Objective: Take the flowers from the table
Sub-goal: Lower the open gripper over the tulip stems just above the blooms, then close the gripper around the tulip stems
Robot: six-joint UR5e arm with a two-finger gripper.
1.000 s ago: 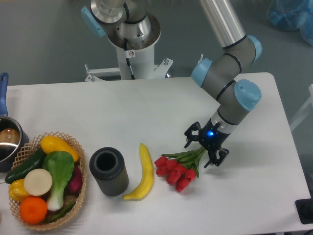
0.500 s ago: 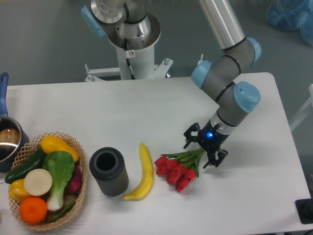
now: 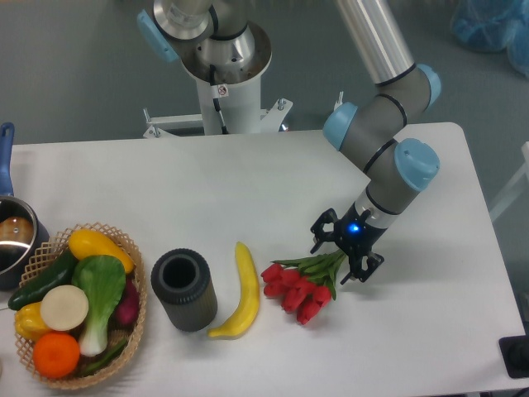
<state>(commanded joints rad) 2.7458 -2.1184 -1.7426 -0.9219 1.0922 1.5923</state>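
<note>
Tulips lie on the white table, unlifted, stems running up between the spread jaws of the gripper. Closing and lifting appear to remain.

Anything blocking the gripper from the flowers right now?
Nothing visible does. The gripper is open, already down over the stem end of the flowers on the table, a finger on each side. The banana lies apart, left of the blooms.
</note>
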